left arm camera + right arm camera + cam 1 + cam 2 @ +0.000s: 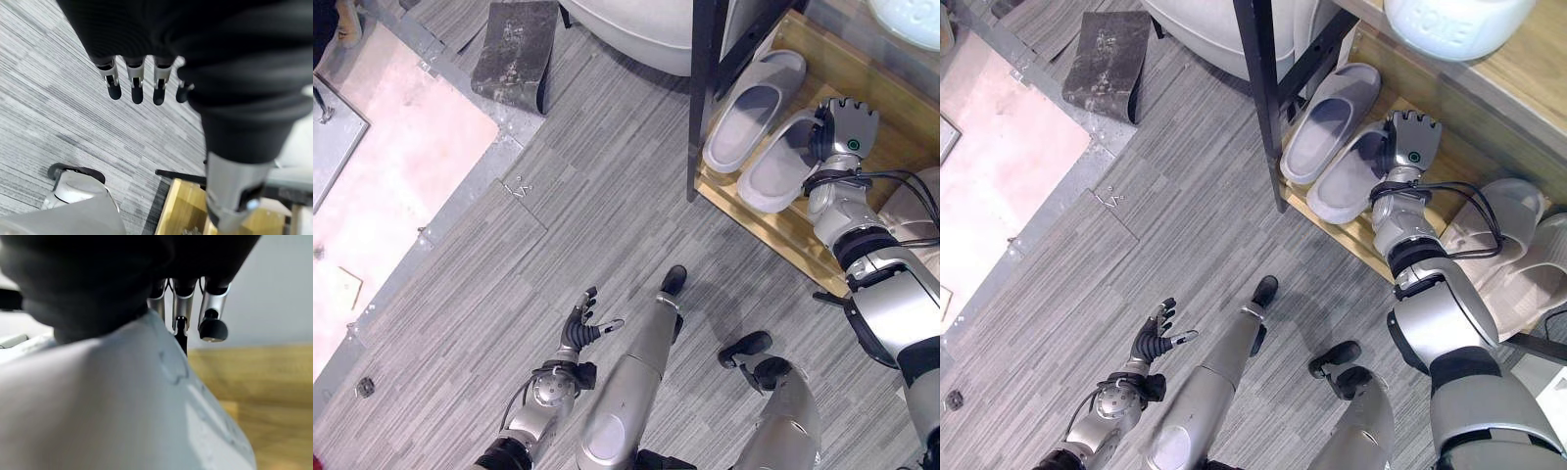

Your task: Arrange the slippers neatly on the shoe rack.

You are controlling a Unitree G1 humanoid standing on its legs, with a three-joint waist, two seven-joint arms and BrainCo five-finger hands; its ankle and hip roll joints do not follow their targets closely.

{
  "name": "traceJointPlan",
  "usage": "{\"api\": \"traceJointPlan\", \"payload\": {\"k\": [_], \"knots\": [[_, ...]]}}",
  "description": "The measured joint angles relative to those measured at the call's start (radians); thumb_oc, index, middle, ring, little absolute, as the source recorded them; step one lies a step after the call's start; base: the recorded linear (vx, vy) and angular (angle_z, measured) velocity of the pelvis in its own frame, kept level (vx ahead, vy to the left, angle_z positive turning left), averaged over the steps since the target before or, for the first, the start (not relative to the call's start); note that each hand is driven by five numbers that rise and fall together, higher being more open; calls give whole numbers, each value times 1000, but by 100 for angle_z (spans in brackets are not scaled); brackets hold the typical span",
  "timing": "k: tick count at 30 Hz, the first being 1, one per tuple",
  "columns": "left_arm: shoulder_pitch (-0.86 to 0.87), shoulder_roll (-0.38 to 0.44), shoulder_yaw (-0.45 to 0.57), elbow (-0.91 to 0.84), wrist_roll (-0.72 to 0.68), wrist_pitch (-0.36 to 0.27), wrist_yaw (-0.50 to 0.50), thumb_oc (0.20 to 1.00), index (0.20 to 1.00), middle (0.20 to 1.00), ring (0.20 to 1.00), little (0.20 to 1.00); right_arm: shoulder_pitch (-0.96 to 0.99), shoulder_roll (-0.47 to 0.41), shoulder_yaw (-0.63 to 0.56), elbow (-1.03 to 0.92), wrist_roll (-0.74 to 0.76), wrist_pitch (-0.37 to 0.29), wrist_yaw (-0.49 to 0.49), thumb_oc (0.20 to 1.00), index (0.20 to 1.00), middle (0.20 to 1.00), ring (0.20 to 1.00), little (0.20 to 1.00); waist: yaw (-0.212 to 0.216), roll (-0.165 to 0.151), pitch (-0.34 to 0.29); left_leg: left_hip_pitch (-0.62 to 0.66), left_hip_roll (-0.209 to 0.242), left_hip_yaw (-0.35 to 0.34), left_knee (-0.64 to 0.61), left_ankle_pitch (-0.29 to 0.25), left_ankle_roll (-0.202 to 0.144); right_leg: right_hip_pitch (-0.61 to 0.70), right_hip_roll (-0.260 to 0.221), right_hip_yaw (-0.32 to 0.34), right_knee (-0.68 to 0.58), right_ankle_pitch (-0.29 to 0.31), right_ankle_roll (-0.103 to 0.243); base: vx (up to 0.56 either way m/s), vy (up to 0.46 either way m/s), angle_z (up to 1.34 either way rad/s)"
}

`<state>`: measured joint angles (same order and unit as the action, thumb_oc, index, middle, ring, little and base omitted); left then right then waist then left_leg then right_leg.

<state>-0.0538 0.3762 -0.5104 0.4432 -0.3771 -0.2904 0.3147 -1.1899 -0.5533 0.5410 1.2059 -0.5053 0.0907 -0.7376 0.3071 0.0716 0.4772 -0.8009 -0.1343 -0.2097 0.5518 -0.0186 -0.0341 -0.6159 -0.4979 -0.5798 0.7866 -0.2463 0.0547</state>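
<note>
Two grey slippers lie side by side on the low wooden shelf (785, 231) of the shoe rack. The farther slipper (751, 110) lies free. My right hand (849, 127) is at the toe end of the nearer slipper (771, 168), with its fingers (213, 319) curled over the upper (122, 406) and its thumb hidden beneath. My left hand (582, 329) hangs open low over the grey floor, holding nothing, and its fingers (137, 84) are straight.
A black rack post (1268, 108) stands right beside the grey pair. A pale pair of slippers (1520, 245) lies to the right of my right arm. A white tub (1454, 24) sits on the upper shelf. A dark mat (1107, 57) lies on the floor at the far left.
</note>
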Motion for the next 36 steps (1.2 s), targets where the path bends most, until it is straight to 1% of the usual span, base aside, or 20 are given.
{"api": "traceJointPlan", "payload": {"k": [2, 3, 9, 11, 13, 16, 17, 18, 19, 22, 24, 26, 27, 28, 29, 30, 31, 33, 34, 36], "knots": [[0, 0, 0, -3, 0, -1, 0, 1000, 1000, 1000, 1000, 1000, -1, -9, 0, 5, 17, -3, -14, 200, 200, 200, 200, 200, 1, 1, -1, 0, -4, -1, -2, 4, -2, 1, -2, 0, 0, 0, -2, 40, 0, 6], [0, 0, 1, -3, -2, -1, 1, 1000, 1000, 1000, 1000, 1000, -1, -17, 0, 4, 25, -3, -15, 1000, 1000, 1000, 1000, 1000, 3, 1, -1, 0, -5, -1, -2, 5, -3, 1, -3, 0, 0, -1, -2, 31, 2, 5], [-3, -2, 0, 12, -18, -4, 1, 1000, 1000, 1000, 1000, 1000, -11, -35, 9, 42, 40, -3, -5, 1000, 1000, 1000, 1000, 1000, 3, 2, -1, 4, -5, -1, -2, 6, -5, 4, 0, 0, -5, 0, 2, 6, -2, 0], [-20, -9, 0, 26, -18, -4, 0, 1000, 1000, 1000, 1000, 1000, -12, -34, 10, 44, 47, 2, -2, 1000, 1000, 1000, 1000, 1000, 0, 3, -1, 27, 0, -2, -27, 16, -5, 21, 5, -5, -23, 4, 1, 0, 0, 0], [-37, -11, -2, 42, -18, -4, 0, 1000, 1000, 1000, 1000, 1000, -12, -33, 11, 44, 46, 2, -3, 1000, 1000, 1000, 1000, 1000, 0, 4, 0, 59, 2, -2, -54, 25, -5, 47, 8, -7, -41, 14, 12, 0, 0, 0], [-41, -10, -1, 47, -18, -4, 0, 1000, 1000, 1000, 1000, 1000, -19, -33, 18, 41, 46, 3, -3, 1000, 1000, 1000, 1000, 1000, -5, 6, -2, 101, 10, -7, -101, 36, -8, 83, 23, -16, -76, 18, 3, 1, -5, 0], [-45, -19, -1, 66, -18, -4, 0, 1000, 1000, 1000, 1000, 1000, -18, -34, 9, 33, 54, 3, -4, 1000, 1000, 1000, 1000, 1000, -13, 6, -2, 118, 10, -8, -129, 55, -8, 94, 23, -21, -89, 22, 1, 5, -9, 4], [-47, -28, 0, 87, -17, -4, 1, 1000, 1000, 1000, 1000, 1000, -18, -31, -7, 10, 69, 5, -4, 1000, 1000, 1000, 1000, 1000, -20, 7, -2, 125, 13, -8, -145, 63, -8, 95, 27, -22, -99, 29, 0, 0, 0, 0], [-52, -32, -2, 112, -17, -2, 1, 1000, 1000, 1000, 1000, 1000, -12, -24, -21, -46, 89, 2, -10, 1000, 1000, 1000, 1000, 1000, -28, 7, -2, 128, 22, -6, -158, 69, -10, 97, 39, -23, -116, 45, 10, 0, -8, -11], [-78, -42, -1, 145, -17, 2, 3, 1000, 1000, 1000, 1000, 1000, 10, 20, -56, -171, 134, -13, -21, 1000, 1000, 1000, 1000, 1000, -41, 8, -2, 155, 37, 0, -181, 80, -10, 119, 60, -24, -150, 62, 9, -4, -2, -12], [-78, -50, 4, 149, -17, 2, 7, 1000, 1000, 1000, 1000, 1000, 54, 48, -125, -277, 167, -21, -28, 1000, 1000, 1000, 1000, 1000, -52, 6, -2, 177, 40, 0, -192, 81, -9, 141, 66, -25, -162, 64, 11, -16, 2, -6], [-81, -58, -5, 151, -17, 2, 12, 1000, 1000, 1000, 1000, 1000, 134, 133, -243, -412, 246, -77, -44, 1000, 1000, 1000, 1000, 1000, -70, 6, -2, 201, 47, 2, -199, 81, -9, 164, 77, -20, -182, 71, 10, -21, -5, -13], [-84, -64, -16, 152, -17, 2, 11, 1000, 1000, 1000, 1000, 1000, 150, 176, -274, -405, 296, -92, -50, 1000, 1000, 1000, 1000, 1000, -81, 5, -2, 210, 47, 3, -211, 81, -9, 165, 76, -16, -182, 71, 10, -18, -4, -8], [-88, -67, -26, 152, -17, 1, 12, 1000, 1000, 1000, 1000, 1000, 158, 191, -280, -400, 333, -106, -48, 1000, 1000, 1000, 1000, 1000, -86, 5, -2, 210, 47, 3, -212, 81, -9, 163, 76, -15, -182, 72, 8, -21, -10, -6], [-97, -70, -37, 164, -17, 4, 17, 1000, 1000, 1000, 1000, 1000, 188, 234, -369, -390, 422, -157, -47, 1000, 1000, 1000, 1000, 1000, -87, 5, -2, 211, 49, 4, -211, 81, -9, 163, 77, -14, -181, 73, 7, -10, -9, -4], [-102, -70, -46, 169, -17, 9, 17, 1000, 1000, 1000, 1000, 1000, 195, 263, -414, -364, 486, -186, -47, 1000, 1000, 1000, 1000, 1000, -88, 5, -2, 211, 49, 4, -210, 81, -9, 163, 76, -13, -180, 73, 7, 0, 0, 0], [-109, -71, -64, 170, -16, 15, 18, 1000, 1000, 1000, 1000, 1000, 195, 291, -464, -259, 660, -216, -43, 1000, 1000, 1000, 1000, 1000, -89, 5, -2, 211, 49, 4, -211, 82, -9, 162, 76, -13, -179, 72, 5, 0, 0, 0], [-110, -71, -78, 182, -15, 16, 20, 1000, 1000, 1000, 1000, 1000, 207, 286, -477, -192, 779, -223, -41, 1000, 1000, 1000, 1000, 1000, -87, 5, -2, 210, 48, 4, -211, 80, -7, 161, 74, -13, -179, 71, 2, 0, 0, 0], [-111, -73, -77, 191, -14, 18, 20, 1000, 1000, 1000, 1000, 1000, 209, 285, -481, -185, 800, -234, -38, 1000, 1000, 1000, 1000, 1000, -87, 5, -2, 210, 48, 4, -211, 80, -7, 161, 73, -13, -179, 71, 2, 0, 0, 0], [-109, -72, -74, 211, -14, 24, 25, 1000, 1000, 1000, 1000, 1000, 211, 284, -509, -147, 891, -272, -21, 1000, 1000, 1000, 1000, 1000, -84, 6, -3, 210, 45, 4, -212, 81, -8, 161, 71, -12, -179, 70, 3, 0, 0, 0]]}}
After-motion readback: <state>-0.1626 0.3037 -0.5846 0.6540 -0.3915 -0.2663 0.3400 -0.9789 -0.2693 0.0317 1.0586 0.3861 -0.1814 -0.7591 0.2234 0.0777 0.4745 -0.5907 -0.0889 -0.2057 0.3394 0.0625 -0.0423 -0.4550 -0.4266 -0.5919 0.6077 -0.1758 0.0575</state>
